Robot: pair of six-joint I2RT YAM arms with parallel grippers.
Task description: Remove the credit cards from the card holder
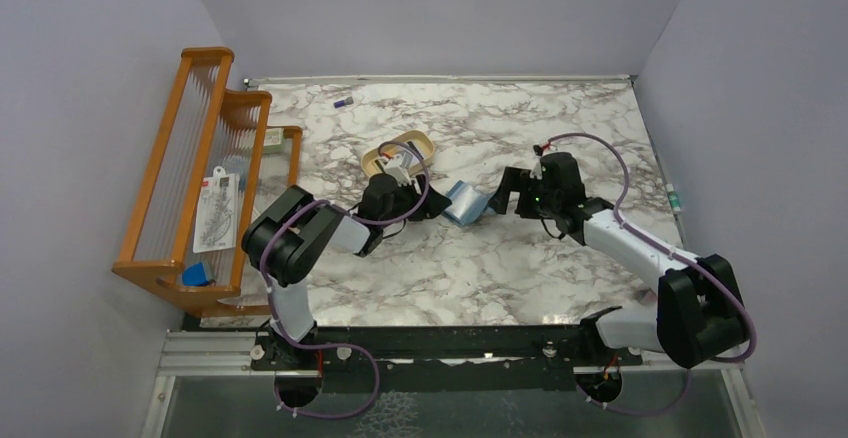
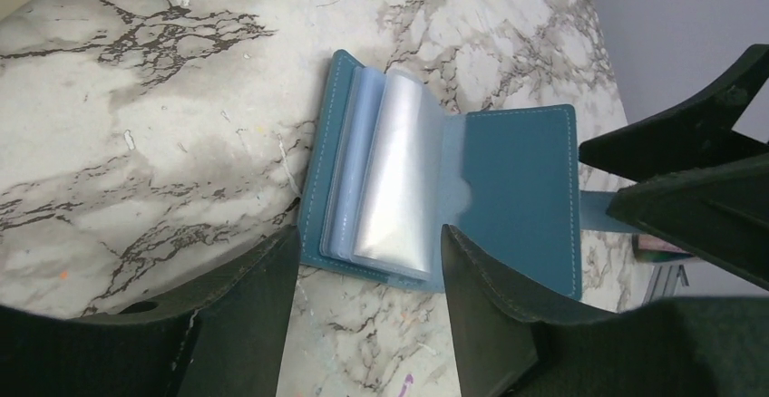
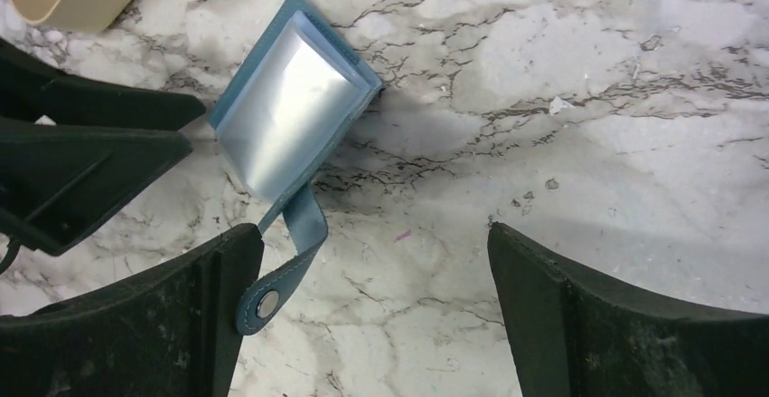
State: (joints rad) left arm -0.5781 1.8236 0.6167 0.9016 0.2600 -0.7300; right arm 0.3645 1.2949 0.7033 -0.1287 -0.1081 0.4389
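Observation:
The teal card holder point(image 1: 463, 202) lies open on the marble table between my two grippers. In the left wrist view it point(image 2: 521, 188) shows a fanned stack of clear, pale plastic sleeves point(image 2: 399, 175). I make out no credit card in them. My left gripper point(image 2: 367, 252) is open and empty, its fingertips at the holder's near edge. My right gripper point(image 3: 376, 243) is open and empty. The holder's snap tab point(image 3: 270, 295) rests against its left finger point(image 3: 181, 315). In the top view the left gripper point(image 1: 437, 203) and right gripper point(image 1: 497, 198) flank the holder.
A tan oval tray point(image 1: 378, 152) sits just behind the left gripper, with small flat items inside, partly hidden by a cable. A wooden rack point(image 1: 180, 168) holding packets stands at the left. A small purple object point(image 1: 343, 103) lies at the back. Walls enclose the table.

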